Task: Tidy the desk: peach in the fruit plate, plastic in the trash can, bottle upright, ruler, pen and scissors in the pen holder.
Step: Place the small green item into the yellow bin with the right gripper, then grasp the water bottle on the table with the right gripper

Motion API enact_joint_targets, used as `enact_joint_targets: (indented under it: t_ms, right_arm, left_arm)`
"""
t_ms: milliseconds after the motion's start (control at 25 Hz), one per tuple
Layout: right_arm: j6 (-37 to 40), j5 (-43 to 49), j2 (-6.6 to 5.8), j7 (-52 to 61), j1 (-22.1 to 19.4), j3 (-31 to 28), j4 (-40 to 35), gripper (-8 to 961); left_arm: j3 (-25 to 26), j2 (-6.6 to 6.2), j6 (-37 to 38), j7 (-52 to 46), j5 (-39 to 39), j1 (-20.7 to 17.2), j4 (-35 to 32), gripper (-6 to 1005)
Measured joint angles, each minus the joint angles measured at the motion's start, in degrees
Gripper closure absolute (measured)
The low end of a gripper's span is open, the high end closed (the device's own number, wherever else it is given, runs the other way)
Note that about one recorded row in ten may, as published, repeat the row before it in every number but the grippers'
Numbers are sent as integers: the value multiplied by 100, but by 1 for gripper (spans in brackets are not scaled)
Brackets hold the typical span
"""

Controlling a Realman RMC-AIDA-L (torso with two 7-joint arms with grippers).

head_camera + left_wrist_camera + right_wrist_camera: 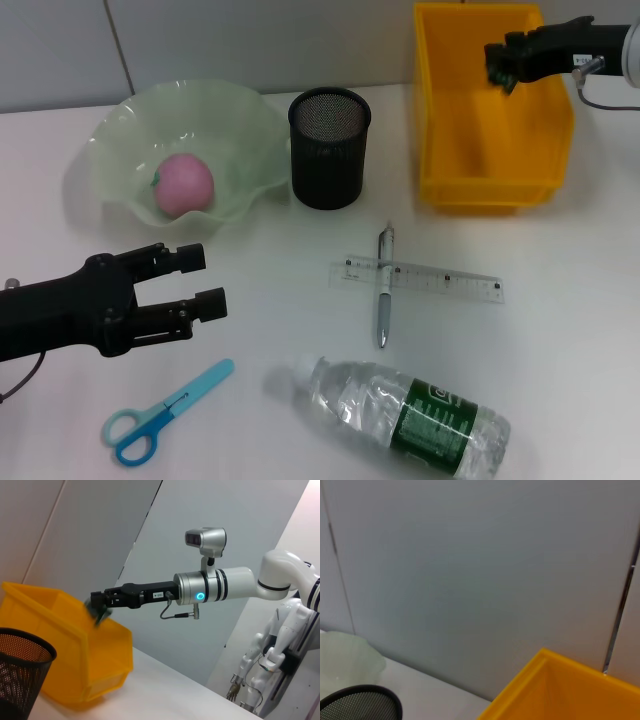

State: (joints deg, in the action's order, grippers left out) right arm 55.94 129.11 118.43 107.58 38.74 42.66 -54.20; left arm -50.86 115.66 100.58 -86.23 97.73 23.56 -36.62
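Peach, pink and round (183,184), sits in the pale green wavy glass plate (120,125) at ten o'clock on the white counter (570,300). Over the yellow plastic bin (440,120) at one o'clock hangs the right claw (497,64); the left wrist view suggests something dark pinched there (98,611), but I cannot tell. The left claw (208,281) is spread open above the blue scissors (160,412), with bare counter between it and the clear ruler (440,280).
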Motion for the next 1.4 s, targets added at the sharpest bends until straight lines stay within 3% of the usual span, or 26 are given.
enact_joint_targets:
  t_ms: [280, 680, 800, 840, 1200, 1400]
  right_arm:
    - [-60, -15, 0, -4, 17, 24, 8, 488]
    - [263, -585, -50, 6, -65, 44, -71, 282]
    - [1200, -703, -118, 206, -102, -28, -301, 212]
    - [1200, -703, -118, 206, -102, -28, -301, 212]
    - [3943, -657, -284, 1220, -310, -89, -1615, 212]
    - [4791, -417, -417, 1670, -181, -67, -1735, 212]
  left_arm:
    - [7, 0, 5, 1, 0, 8, 14, 199]
    - [6, -1, 5, 20, 0, 16, -2, 201]
    - [7, -1, 5, 43, 0, 5, -5, 202]
    - [6, -2, 5, 47, 0, 4, -6, 202]
    - [35, -30, 5, 79, 0, -10, -13, 203]
    - [79, -27, 4, 81, 2, -10, -29, 204]
